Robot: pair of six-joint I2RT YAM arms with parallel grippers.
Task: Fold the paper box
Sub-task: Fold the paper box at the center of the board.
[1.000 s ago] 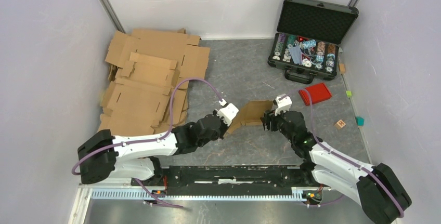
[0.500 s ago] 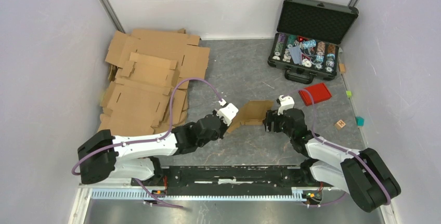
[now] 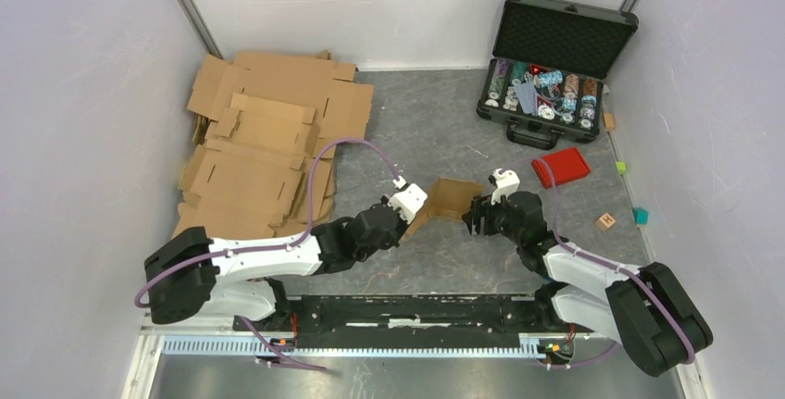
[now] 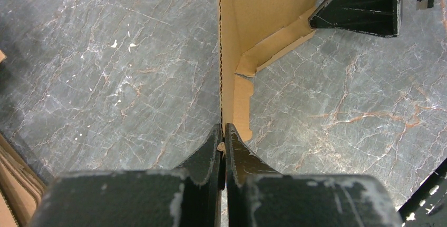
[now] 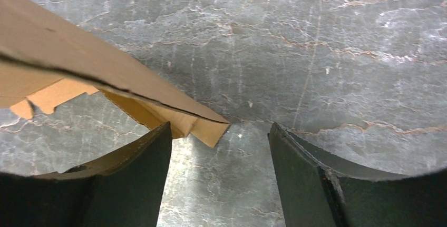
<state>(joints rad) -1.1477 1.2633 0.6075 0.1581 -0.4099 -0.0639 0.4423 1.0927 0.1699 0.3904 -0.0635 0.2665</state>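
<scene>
The paper box (image 3: 448, 199) is a small brown cardboard piece with flaps, partly folded, standing on the grey table between my two grippers. My left gripper (image 3: 408, 218) is shut on its near-left flap; in the left wrist view the thin cardboard edge (image 4: 227, 79) runs straight into the closed left gripper (image 4: 222, 132). My right gripper (image 3: 476, 216) is open at the box's right side. In the right wrist view a corner of the box (image 5: 208, 130) hangs just ahead of the left finger (image 5: 142, 158), inside the wide gap of the right gripper (image 5: 219, 132), which holds nothing.
A pile of larger flat cardboard sheets (image 3: 264, 144) lies at the left. An open black case (image 3: 552, 66) with chips stands at the back right. A red lid (image 3: 561, 167) and small blocks (image 3: 606, 220) lie on the right side.
The box has stayed in about the same place, as has my left gripper. My right gripper has come down a little at the box's right side.
</scene>
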